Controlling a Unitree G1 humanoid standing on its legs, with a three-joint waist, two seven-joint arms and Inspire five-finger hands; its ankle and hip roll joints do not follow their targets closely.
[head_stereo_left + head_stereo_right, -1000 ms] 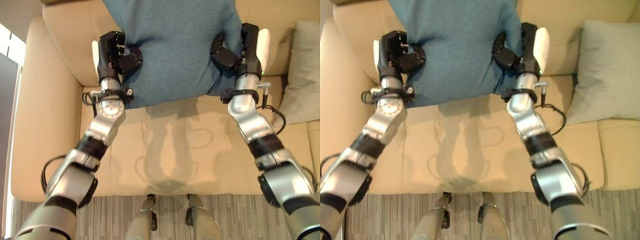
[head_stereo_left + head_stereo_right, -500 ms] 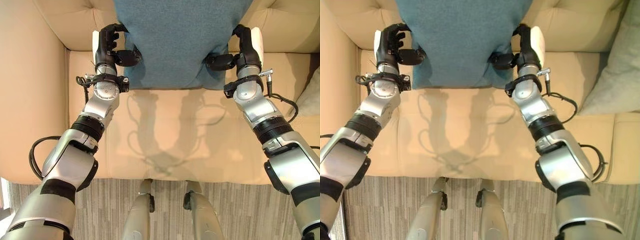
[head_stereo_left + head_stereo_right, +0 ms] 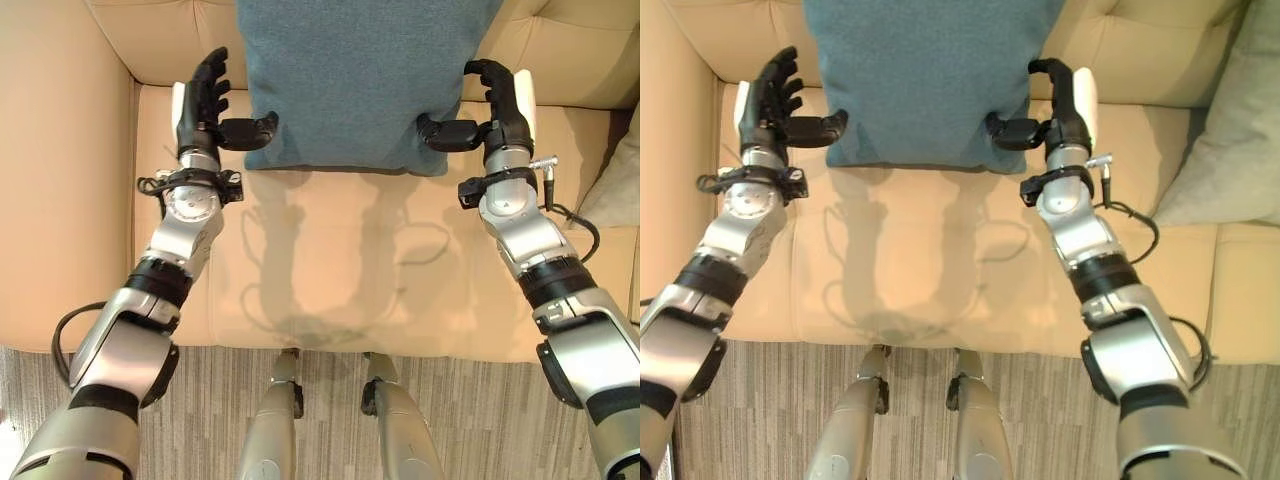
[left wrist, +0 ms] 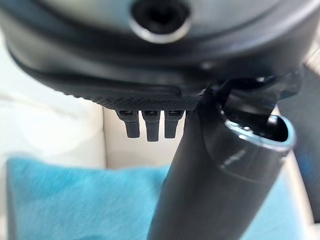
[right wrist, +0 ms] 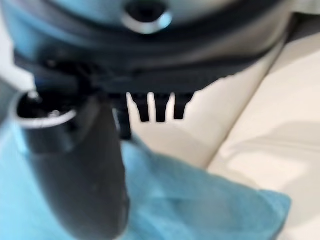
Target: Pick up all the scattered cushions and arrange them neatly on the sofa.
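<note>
A teal-blue cushion (image 3: 365, 75) stands on the seat of the beige sofa (image 3: 330, 270), leaning against the backrest. My left hand (image 3: 200, 100) is just to its left with fingers straight and spread, and its thumb reaches the cushion's lower left corner. My right hand (image 3: 503, 100) is at the lower right corner, fingers relaxed, with its thumb against the fabric. Neither hand grips the cushion. The left wrist view shows straight fingers (image 4: 147, 125) above the blue cushion (image 4: 75, 200). The right wrist view shows the same, with fingers (image 5: 157, 107) over the cushion (image 5: 200, 200).
A pale grey-beige cushion (image 3: 1230, 130) leans at the right end of the sofa. The sofa's left armrest (image 3: 55, 170) rises beside my left arm. Striped grey carpet (image 3: 480, 410) lies in front of the seat.
Both hands have let go of the blue cushion and drawn outward with fingers opened. The cushion now rests against the backrest. The camera has also shifted.
</note>
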